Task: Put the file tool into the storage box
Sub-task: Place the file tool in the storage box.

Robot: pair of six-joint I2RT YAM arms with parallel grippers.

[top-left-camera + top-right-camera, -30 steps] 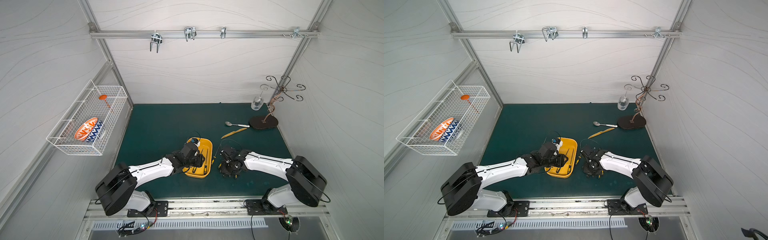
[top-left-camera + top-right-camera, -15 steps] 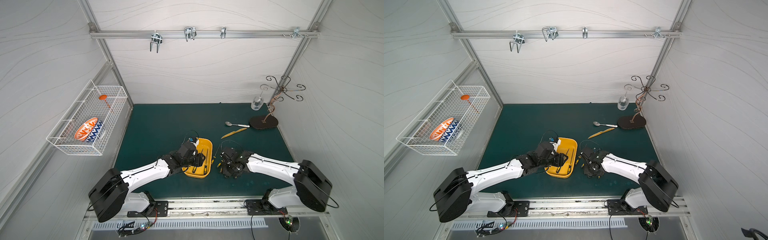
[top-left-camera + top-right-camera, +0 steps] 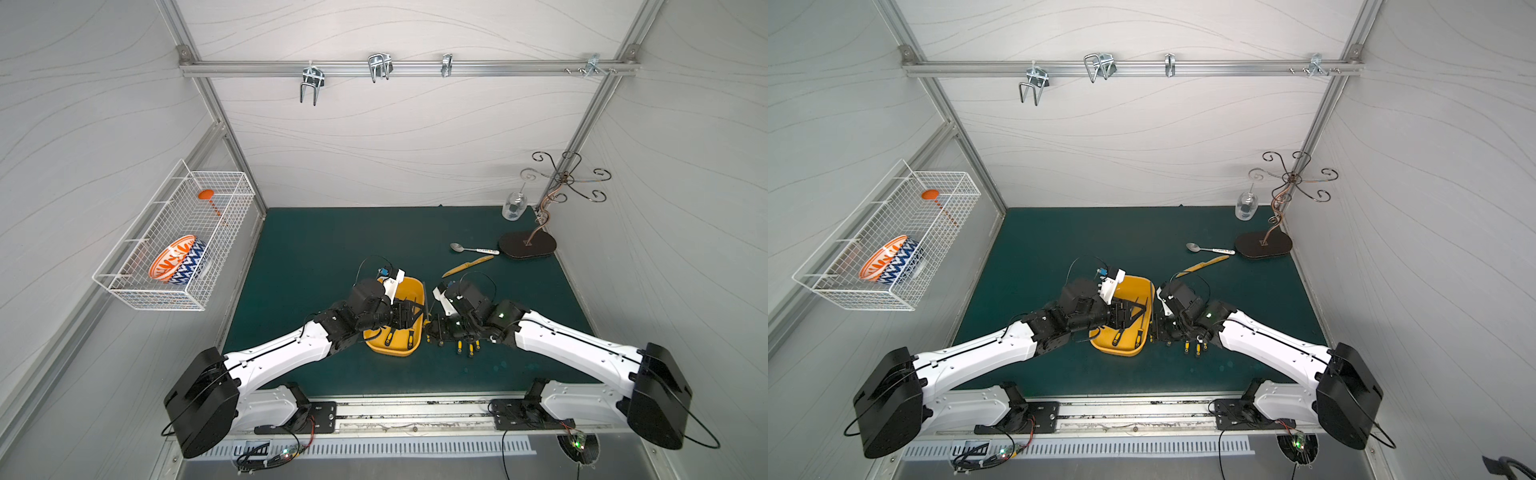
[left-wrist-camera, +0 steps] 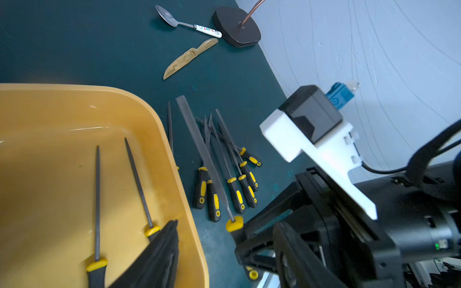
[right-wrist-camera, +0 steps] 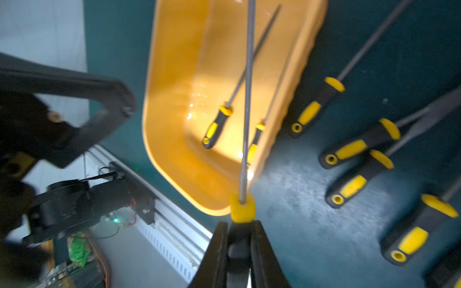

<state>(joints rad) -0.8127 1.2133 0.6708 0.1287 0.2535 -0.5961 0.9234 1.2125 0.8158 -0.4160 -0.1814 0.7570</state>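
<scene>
Right gripper (image 5: 240,230) clamped on file tool (image 5: 242,207) handle; shaft projects straight out from jaws, running close alongside storage box (image 5: 172,129).

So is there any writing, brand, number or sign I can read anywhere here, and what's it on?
Spoon handle: coloured lettering, too blurred to read.
Blue plug on a wrist camera: a white mark, too small to read.
File tool in the right gripper, storage box: no writing visible.
Nothing else legible.
</scene>
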